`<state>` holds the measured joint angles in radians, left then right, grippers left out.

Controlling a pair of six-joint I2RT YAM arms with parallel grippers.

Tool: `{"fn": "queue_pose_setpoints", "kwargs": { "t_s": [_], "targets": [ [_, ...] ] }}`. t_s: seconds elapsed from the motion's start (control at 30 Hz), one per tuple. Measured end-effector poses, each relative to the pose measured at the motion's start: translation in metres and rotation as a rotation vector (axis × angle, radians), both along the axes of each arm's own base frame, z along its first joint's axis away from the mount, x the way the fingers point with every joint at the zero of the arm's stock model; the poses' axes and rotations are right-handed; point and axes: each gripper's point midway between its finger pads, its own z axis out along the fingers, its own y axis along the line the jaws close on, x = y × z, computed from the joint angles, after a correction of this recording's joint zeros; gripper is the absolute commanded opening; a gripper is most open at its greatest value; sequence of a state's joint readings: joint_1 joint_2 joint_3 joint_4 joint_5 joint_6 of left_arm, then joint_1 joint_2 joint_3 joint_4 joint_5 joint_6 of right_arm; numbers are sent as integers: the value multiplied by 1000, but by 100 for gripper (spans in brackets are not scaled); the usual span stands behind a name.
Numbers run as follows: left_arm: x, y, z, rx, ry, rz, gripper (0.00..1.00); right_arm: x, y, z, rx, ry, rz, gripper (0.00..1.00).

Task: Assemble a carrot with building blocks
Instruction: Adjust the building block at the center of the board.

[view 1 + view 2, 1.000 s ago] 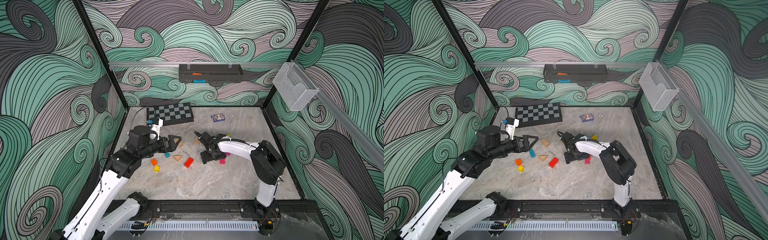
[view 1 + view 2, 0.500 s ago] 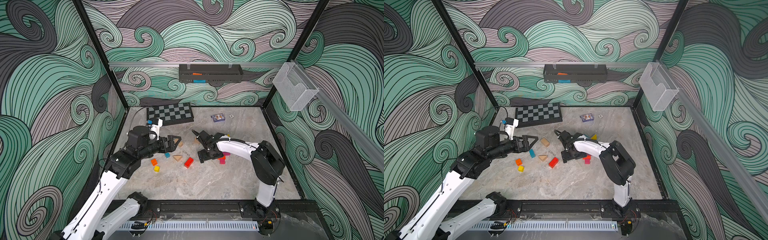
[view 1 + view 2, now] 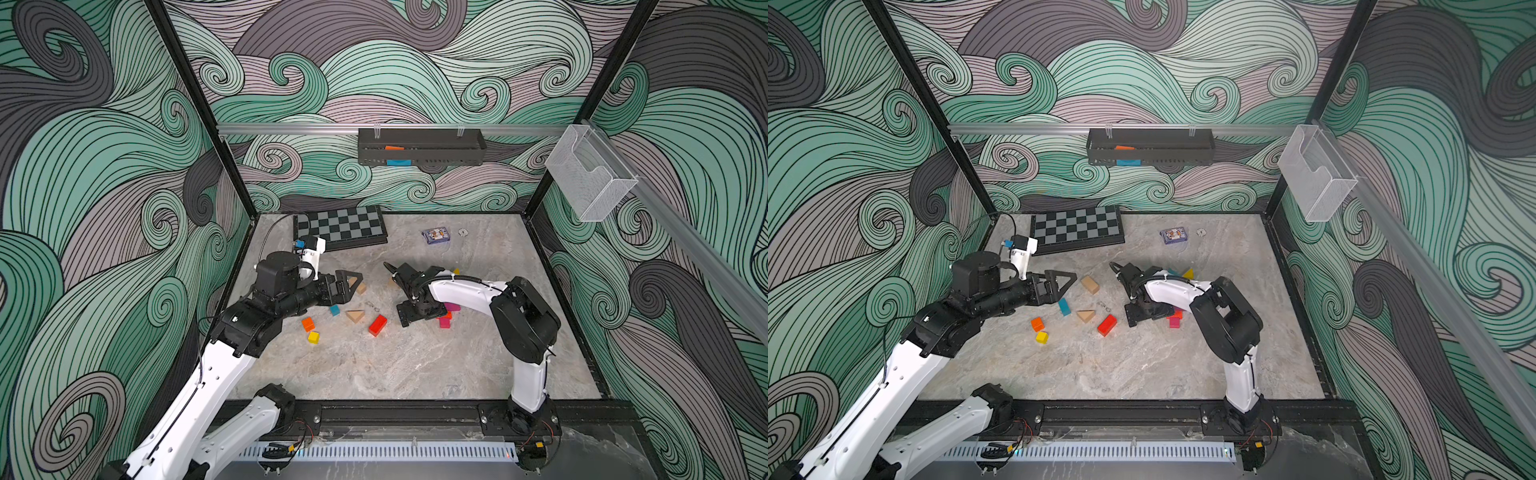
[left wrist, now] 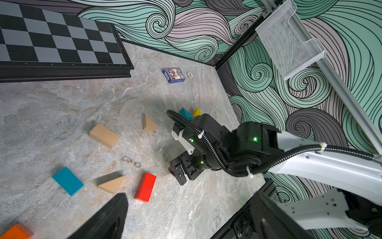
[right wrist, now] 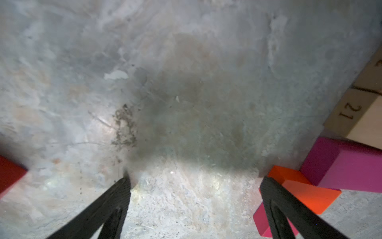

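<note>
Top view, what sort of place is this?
Likely a robot test cell: a left arm and right arm mounted on a rail at a table, patterned panels enclosing it, blocks scattered for handling.

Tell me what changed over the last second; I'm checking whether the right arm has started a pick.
The right gripper, open and empty, edged slightly toward the red block, away from the pink block. Nothing was gripped or released. The left gripper, also open, stayed put, as did the blocks.
</note>
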<state>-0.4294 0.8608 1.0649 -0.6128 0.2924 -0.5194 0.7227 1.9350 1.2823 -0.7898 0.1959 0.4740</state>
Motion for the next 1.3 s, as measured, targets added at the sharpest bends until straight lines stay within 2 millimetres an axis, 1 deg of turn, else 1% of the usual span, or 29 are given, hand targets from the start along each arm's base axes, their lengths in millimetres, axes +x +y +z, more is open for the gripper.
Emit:
{"fn": "queue_pose_setpoints", "kwargs": {
  "t_s": [0.2,0.4,0.77,1.1,1.2,1.3],
  "targets": [
    [3,0,-2,-1,7,5,94,-3,-12,1,-10,2,-16,99],
    [4,-1,-6,0,18,5,94,-3,-12,1,-13,1,-16,99],
    [4,-1,-5,-1,19,4,94,-3,-19,1,-17,1,-29,99],
    [5,-2,-7,0,25,2,94,-3,-19,2,-17,2,-26,99],
    [5,-2,-7,0,24,3,95,-4,-19,6,-9,3,-14,99],
    [4,-2,-6,0,22,3,95,-5,-14,17,20,-12,0,99]
  ]
}}
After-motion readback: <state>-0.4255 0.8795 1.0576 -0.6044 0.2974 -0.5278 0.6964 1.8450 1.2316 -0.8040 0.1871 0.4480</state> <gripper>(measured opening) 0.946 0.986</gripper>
